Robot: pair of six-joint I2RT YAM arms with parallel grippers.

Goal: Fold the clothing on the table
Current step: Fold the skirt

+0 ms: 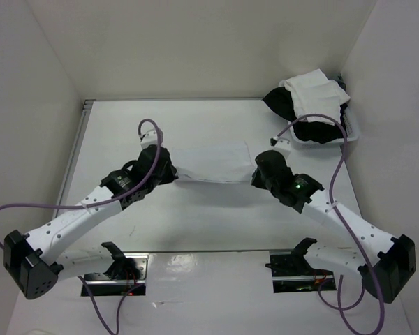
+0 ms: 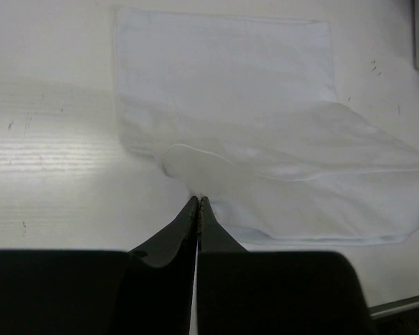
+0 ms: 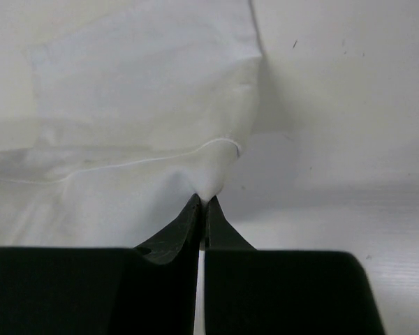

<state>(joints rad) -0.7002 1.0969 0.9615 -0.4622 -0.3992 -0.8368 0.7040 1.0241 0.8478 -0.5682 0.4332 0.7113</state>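
Note:
The clothing (image 1: pixel 213 162) is a thin white garment lying in the middle of the table (image 1: pixel 195 125), stretched between both arms. My left gripper (image 1: pixel 173 173) is shut on its near left corner; in the left wrist view the black fingertips (image 2: pixel 197 202) pinch the cloth (image 2: pixel 265 139), whose near layer is lifted and folding over the flat part. My right gripper (image 1: pixel 255 174) is shut on the near right corner, and the cloth (image 3: pixel 140 105) rises to a peak at its tips (image 3: pixel 204 200).
A white bin (image 1: pixel 353 129) at the back right holds a heap of white and black garments (image 1: pixel 309 105). White walls (image 1: pixel 28 91) enclose the table on three sides. A grey strip (image 1: pixel 73 157) runs along the left edge.

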